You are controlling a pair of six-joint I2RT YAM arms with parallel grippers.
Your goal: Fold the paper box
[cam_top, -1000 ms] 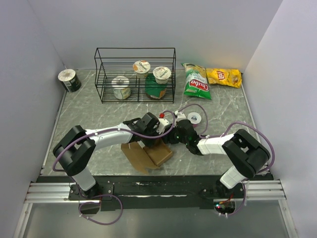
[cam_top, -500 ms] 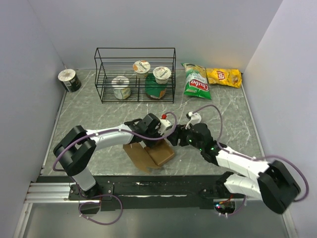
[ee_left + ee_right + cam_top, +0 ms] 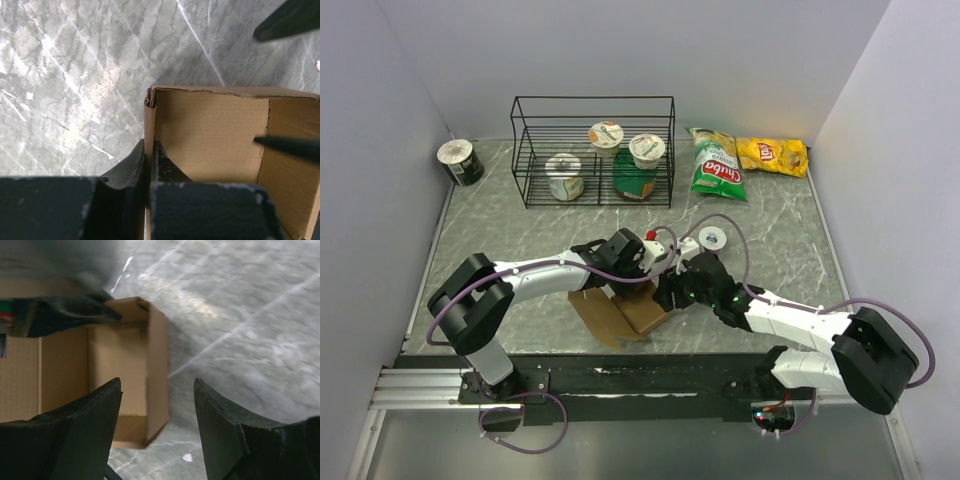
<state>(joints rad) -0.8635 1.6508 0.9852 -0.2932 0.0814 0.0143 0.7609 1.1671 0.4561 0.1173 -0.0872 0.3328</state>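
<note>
The paper box (image 3: 642, 313) is plain brown cardboard, partly formed with upright walls, lying on the marble table near the front middle. One flap (image 3: 595, 315) lies flat to its left. My left gripper (image 3: 638, 277) is shut on a box wall (image 3: 148, 125), one finger inside and one outside. My right gripper (image 3: 665, 295) is open, its fingers straddling the box's right wall (image 3: 157, 365) from above. The box interior (image 3: 215, 135) shows in the left wrist view, with a right fingertip (image 3: 285, 146) inside it.
A black wire rack (image 3: 592, 150) with yogurt cups stands at the back. A green chip bag (image 3: 717, 165) and a yellow one (image 3: 772, 155) lie back right. A cup (image 3: 460, 162) lies back left. A white tape roll (image 3: 712, 238) lies behind the right arm.
My right arm has swung its elbow out to the right and stretched low over the table, bringing its open gripper up over the box's right wall. The left gripper has stayed on the box.
</note>
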